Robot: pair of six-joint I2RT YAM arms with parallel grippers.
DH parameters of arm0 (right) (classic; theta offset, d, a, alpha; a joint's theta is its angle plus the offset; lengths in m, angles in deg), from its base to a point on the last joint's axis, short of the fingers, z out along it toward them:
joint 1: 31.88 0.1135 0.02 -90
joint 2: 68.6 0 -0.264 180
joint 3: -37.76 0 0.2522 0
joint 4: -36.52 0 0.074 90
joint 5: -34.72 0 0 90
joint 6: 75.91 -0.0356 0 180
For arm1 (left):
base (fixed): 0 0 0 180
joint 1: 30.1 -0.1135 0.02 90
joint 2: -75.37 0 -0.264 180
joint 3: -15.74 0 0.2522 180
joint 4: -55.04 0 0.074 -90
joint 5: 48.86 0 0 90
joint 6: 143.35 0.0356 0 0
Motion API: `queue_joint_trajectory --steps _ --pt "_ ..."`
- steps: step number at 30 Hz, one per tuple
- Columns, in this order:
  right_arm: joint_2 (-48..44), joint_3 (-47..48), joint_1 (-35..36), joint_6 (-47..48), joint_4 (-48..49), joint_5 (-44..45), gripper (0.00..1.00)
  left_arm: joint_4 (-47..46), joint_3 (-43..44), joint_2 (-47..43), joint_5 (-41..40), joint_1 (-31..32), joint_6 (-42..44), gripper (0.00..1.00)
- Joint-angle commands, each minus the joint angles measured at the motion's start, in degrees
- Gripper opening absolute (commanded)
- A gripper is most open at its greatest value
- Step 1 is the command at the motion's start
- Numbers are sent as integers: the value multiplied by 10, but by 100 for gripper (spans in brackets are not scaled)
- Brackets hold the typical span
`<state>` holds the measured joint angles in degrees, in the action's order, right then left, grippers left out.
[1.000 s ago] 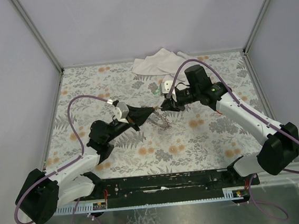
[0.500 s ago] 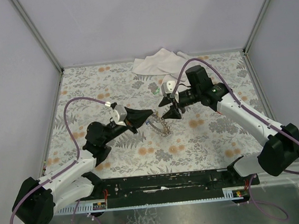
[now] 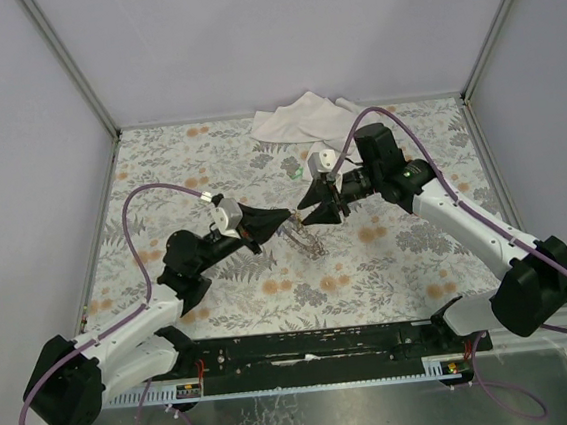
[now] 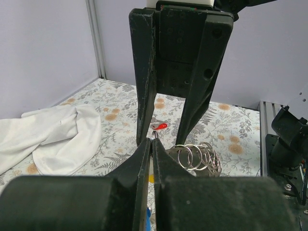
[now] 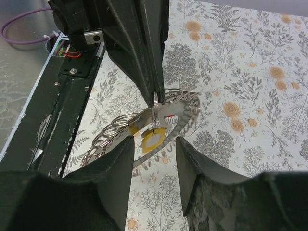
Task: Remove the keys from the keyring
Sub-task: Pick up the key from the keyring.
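The left gripper [image 5: 156,95] is clenched, its two tips pressed together on one ring of the keyring [image 4: 197,156], which it holds up above the flower-patterned table [image 3: 419,260]. From that pinched ring the keyring trails away as a curved run of silvery loops. Its shadow falls on the table beneath, though the pictures do not show whether its far end touches the surface. A gold-headed key [image 5: 153,139] dangles just under the pinched ring, and a red key [image 4: 161,126] shows just behind it. The right gripper [image 3: 309,213] faces the left one tip to tip, with its jaws spread and nothing clasped between them. From the left wrist camera, its fingers [image 4: 144,96] stand on either side of the red key and the left tips. It seems not to touch the keyring, though the angle makes that hard to judge. A white cloth [image 4: 53,139] lies crumpled at the far edge of the table, well apart from both arms.
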<state>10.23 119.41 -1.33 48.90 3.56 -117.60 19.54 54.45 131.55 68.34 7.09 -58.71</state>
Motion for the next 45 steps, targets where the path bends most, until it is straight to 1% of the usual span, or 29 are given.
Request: queue_joint_trajectory --steps 1,10,13,16,22,25,34,38,40,42,45 --pt "-17 2 5 -32 42 11 45 -32 7 0 0 0 -6 0" --pt "-17 2 6 -41 50 12 36 -34 9 7 9 0 -10 0" --pt "-17 2 7 -41 51 10 35 -34 10 8 10 0 -12 0" --pt "-16 2 9 -41 51 3 36 -37 11 8 13 0 -14 0" --pt "-10 -8 15 -45 63 11 44 -50 11 8 15 0 -22 0" --pt "-8 -12 16 -53 72 7 45 -56 11 7 16 0 -26 0" --pt "-2 -23 21 -88 107 -10 43 -78 4 8 18 0 -37 0" --pt "0 -29 23 -96 119 -3 48 -88 -1 9 19 0 -44 0" --pt "0 -33 24 -101 127 -2 49 -95 -3 9 18 0 -48 0" --pt "0 -36 25 -107 134 -2 48 -100 -4 9 19 0 -51 0" --pt "-1 -38 28 -111 139 -1 44 -108 -6 10 20 0 -54 0"
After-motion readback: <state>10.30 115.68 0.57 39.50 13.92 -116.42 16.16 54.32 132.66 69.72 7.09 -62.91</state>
